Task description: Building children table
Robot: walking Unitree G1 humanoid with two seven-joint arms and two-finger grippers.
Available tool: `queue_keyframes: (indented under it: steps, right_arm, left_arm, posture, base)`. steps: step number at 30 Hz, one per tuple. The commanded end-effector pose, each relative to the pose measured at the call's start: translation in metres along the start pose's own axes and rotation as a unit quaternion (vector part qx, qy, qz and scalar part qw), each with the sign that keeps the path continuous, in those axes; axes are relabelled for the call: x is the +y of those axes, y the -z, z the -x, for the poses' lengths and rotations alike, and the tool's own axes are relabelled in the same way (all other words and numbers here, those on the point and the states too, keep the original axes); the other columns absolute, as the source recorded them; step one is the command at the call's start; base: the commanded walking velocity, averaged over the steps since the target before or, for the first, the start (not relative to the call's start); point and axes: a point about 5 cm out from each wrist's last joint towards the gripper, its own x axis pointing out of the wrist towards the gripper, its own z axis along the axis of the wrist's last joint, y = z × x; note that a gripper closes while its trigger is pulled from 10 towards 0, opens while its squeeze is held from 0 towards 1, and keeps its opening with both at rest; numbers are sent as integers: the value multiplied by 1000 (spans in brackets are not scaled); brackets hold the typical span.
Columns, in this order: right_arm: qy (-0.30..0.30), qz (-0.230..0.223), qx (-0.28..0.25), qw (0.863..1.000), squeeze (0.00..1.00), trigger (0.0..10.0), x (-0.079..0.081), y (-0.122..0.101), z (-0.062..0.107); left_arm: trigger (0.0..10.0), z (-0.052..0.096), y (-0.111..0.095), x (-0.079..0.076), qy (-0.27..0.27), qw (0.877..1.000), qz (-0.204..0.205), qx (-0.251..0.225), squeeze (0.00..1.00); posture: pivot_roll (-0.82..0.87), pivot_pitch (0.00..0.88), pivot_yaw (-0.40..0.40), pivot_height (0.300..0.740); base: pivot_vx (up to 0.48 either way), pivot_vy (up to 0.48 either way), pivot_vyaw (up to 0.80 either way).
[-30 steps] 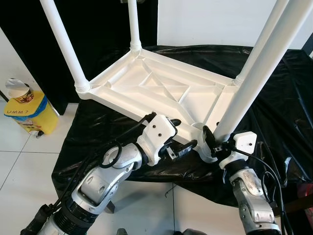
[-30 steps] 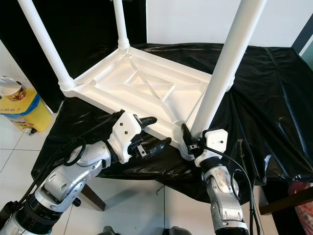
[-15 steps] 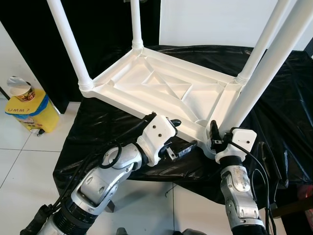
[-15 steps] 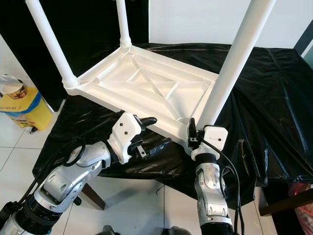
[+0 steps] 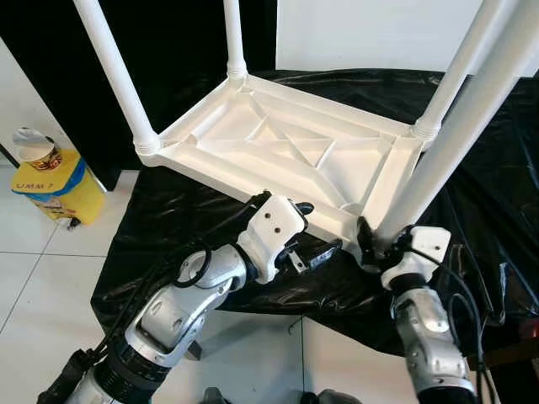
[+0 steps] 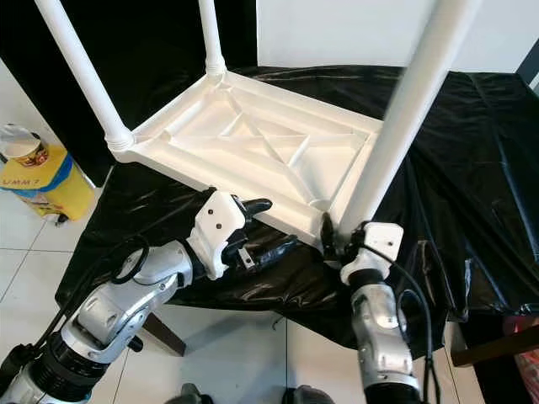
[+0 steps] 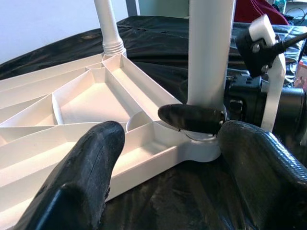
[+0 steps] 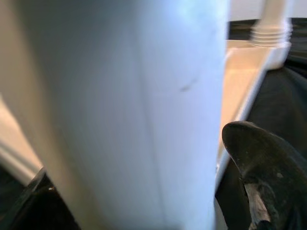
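Here is the white children's table (image 5: 286, 156), flipped upside down on a surface draped in black plastic sheeting (image 5: 194, 206), legs pointing up. The left arm reaches in low from the near left, elbow bent, wrist angled toward the table's near long edge, and the left gripper (image 5: 313, 231) has its jaws spread wide: one black finger (image 5: 296, 208) lies over the top of the white rim, the other (image 5: 324, 251) sits lower, out over the sheeting beside that edge. So the jaws hover above the rim, and they are not closed on it. In the left wrist view the two fingers are well apart, with the ribbed underside of the table between and beyond them. Over on the right, the right arm comes straight up from below the surface's front edge, and the right gripper (image 5: 379, 244) sits at the foot of the near-right leg (image 5: 459, 126), just where it meets the corner socket. Its jaws are clasped around the leg; the right wrist view has the white tube pressed close against one dark finger (image 8: 261, 158). A yellow container (image 5: 55, 181) stands on the tiled floor to the left.
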Motion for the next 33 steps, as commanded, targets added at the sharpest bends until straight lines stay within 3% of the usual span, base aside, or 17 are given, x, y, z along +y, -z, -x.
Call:
queue_keyframes:
  steps: [1, 6, 8, 11, 16, 17, 19, 20, 32, 33]
  right_arm:
    - [-41, 8, -10, 999, 0, 10000, -4, -10, -6]
    - [-95, 20, 0, 995, 0, 10000, -8, -12, -10]
    - [-157, 38, 16, 987, 0, 10000, -9, -13, -14]
    - [-197, 54, 28, 978, 0, 10000, -11, -13, -18]
    - [-219, 73, 35, 972, 0, 10000, -15, -14, -24]
    - [-227, 77, 41, 970, 0, 8039, -18, -14, -26]
    - [-233, 81, 47, 968, 0, 8039, -21, -13, -28]
    - [-234, 83, 52, 967, 0, 0, -25, -13, -28]
    - [-225, 86, 75, 968, 0, 0, -42, -4, -24]
    - [-221, 86, 77, 968, 0, 10000, -42, -3, -24]
  left_arm:
    - [10000, -2, 0, -6, 48, 999, -5, -3, 0]
    - [10000, -4, 0, -7, 52, 999, -8, -3, 0]
    - [10000, -7, 1, -9, 55, 998, -10, -2, 0]
    - [10000, -8, 1, -11, 56, 998, -11, -4, 0]
    - [10000, -10, 0, -12, 58, 998, -11, -7, 0]
    - [10000, -11, -1, -13, 59, 998, -11, -9, 0]
    - [10000, -12, -2, -13, 59, 998, -11, -10, 0]
    - [10000, -12, -2, -12, 58, 998, -12, -11, 0]
    - [10000, -13, -2, -9, 47, 999, -12, -15, 0]
    - [10000, -13, -1, -9, 47, 999, -12, -14, 0]
  posture:
    - [11, 41, -29, 740]
    - [10, 37, -30, 740]
    - [9, 36, -35, 740]
    - [8, 36, -35, 740]
    - [6, 34, -35, 740]
    - [4, 34, -38, 740]
    - [3, 33, -38, 740]
    - [3, 34, -40, 740]
    - [-5, 38, -48, 740]
    - [-12, 36, -51, 740]
  base:
    - [0, 0, 0]
    - [0, 0, 0]
    - [0, 0, 0]
    - [0, 0, 0]
    - [0, 0, 0]
    - [0, 0, 0]
    - [0, 0, 0]
    - [0, 0, 0]
    - [0, 0, 0]
    - [0, 0, 0]
